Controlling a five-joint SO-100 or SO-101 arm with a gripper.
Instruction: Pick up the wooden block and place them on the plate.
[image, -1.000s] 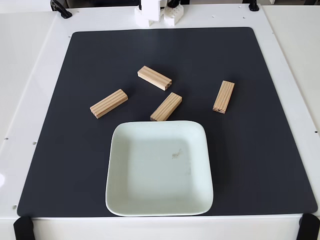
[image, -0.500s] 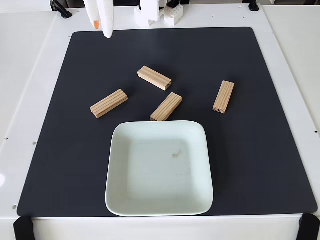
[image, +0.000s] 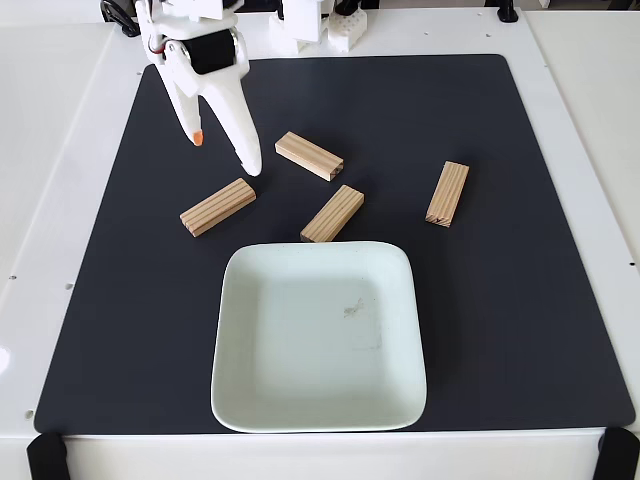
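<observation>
White tabletop (image: 60, 150) carries a square black mat (image: 520, 300), and all the task's things lie on that mat. Of the four wooden blocks, the left block (image: 217, 207) lies closest to the gripper (image: 224, 153), just below and slightly left of its fingertips in the fixed view, not touched by them. The upper block (image: 309, 156) sits just right of the longer white finger's tip, also apart from it. The middle block (image: 332, 213) lies with its lower end right at the plate's far rim; whether it touches cannot be told. The right block (image: 447, 194) lies well apart from the gripper, nearly upright in the picture. The plate (image: 240, 380) rests nearest the camera, with nothing on it but a faint smudge at its centre.

Half a second ago only the fingertips showed at the mat's top edge; the whole gripper has since come down over the mat toward the left block. No block has shifted.

Each block is a small pale pine bar with straight grain lines. The gripper's fingers are spread apart, one orange-tipped, holding nothing.
</observation>
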